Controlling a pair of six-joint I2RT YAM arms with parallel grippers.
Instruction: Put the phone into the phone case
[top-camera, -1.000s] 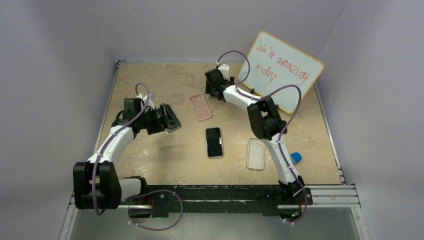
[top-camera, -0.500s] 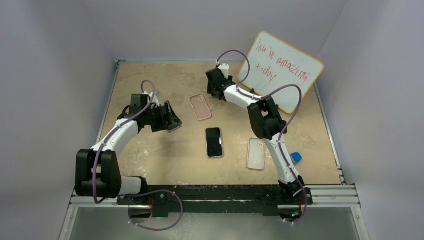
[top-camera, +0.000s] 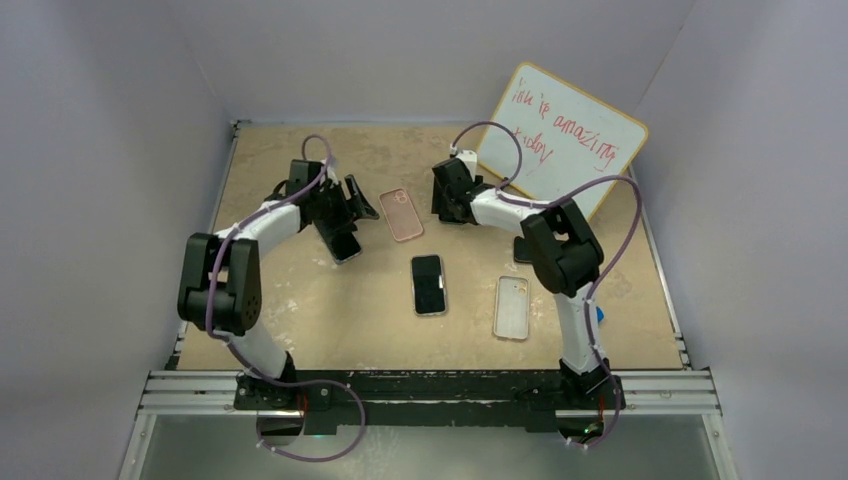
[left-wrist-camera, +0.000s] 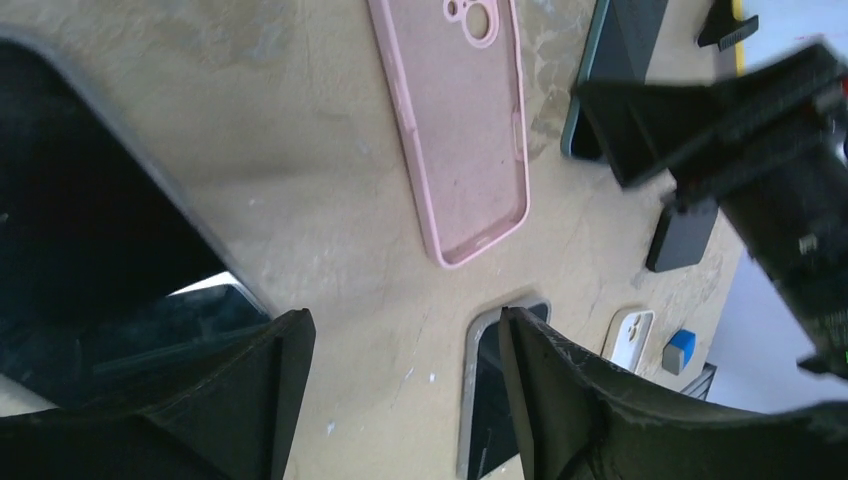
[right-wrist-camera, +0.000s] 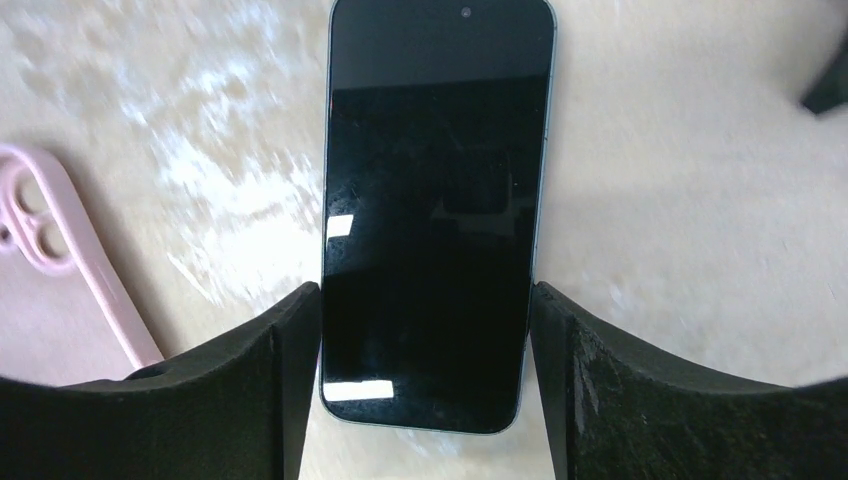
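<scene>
While the left gripper (left-wrist-camera: 400, 320) hangs open near the pink phone case (top-camera: 402, 214), the right gripper (right-wrist-camera: 425, 295) clamps a dark-screened phone (right-wrist-camera: 430, 200) by its long edges. The phone lies flat beside that case.

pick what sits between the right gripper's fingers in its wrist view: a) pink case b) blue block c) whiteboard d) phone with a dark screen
d: in the right wrist view a phone with a dark screen lies screen up between the two fingers of the right gripper, while the pink case is off to one side, outside them.
</scene>
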